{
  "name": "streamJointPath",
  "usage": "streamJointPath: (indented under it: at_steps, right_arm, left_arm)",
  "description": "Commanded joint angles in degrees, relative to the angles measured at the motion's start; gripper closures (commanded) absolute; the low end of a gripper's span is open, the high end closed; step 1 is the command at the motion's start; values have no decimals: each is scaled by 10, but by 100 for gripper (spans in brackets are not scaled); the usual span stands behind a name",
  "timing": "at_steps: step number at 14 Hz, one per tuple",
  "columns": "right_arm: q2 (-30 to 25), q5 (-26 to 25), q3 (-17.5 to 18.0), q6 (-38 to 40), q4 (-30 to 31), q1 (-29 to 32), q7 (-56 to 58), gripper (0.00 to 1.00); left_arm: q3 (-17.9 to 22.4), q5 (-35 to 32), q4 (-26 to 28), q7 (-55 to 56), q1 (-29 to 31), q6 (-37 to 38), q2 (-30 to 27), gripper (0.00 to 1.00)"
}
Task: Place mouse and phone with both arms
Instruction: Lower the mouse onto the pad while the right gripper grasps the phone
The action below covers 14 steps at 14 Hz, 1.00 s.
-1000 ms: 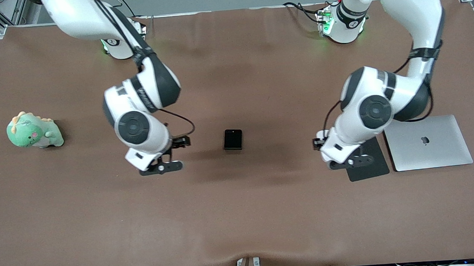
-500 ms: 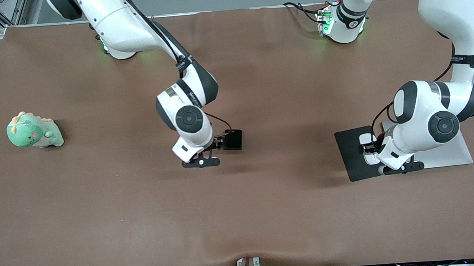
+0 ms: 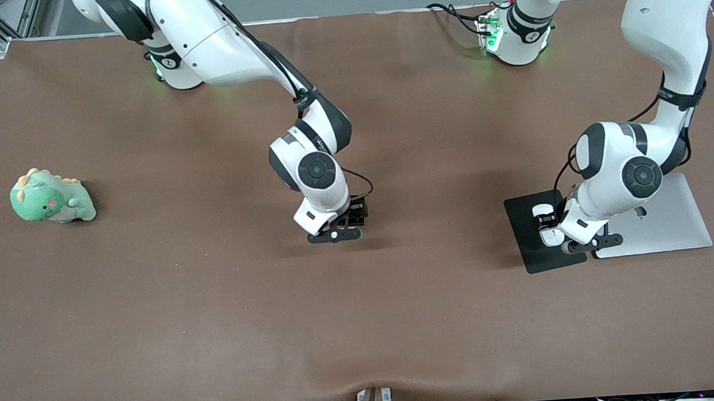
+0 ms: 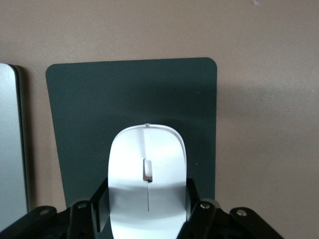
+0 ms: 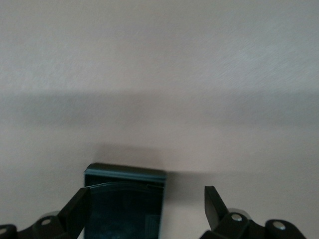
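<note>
Two glossy, probably slippery items, best gripped by long sides: mouse (image 4: 147,174) held above dark mat (image 4: 134,94), between closed left gripper (image 4: 147,214) fingers; phone (image 5: 124,204) mid-table under wide-open right gripper (image 5: 144,209).

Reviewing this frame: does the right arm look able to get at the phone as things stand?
Probably yes. The right gripper is still above the phone, fingers spread, with nothing lying between them and it. One finger overlaps the phone's edge, so it looks off-centre and may need shifting.
</note>
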State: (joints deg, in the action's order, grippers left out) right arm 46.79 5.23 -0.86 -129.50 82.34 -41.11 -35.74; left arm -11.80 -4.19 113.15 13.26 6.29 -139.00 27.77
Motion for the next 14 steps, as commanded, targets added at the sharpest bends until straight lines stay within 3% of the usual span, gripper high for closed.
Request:
streamJointPath:
  at_steps: [1,4,14]
  right_arm:
    - [1,9,-4,3,-10,-7,-7,0]
    - [11,8,-4,-14,-10,-14,-7,0]
    - [31,1,-5,-31,-10,-28,-66,0]
  left_arm:
    - [-4,-28,3,-2,6,-17,4,53]
    - [-3,-41,1,-1,8,-48,18,53]
    - [-2,-43,-35,-2,11,-49,53,53]
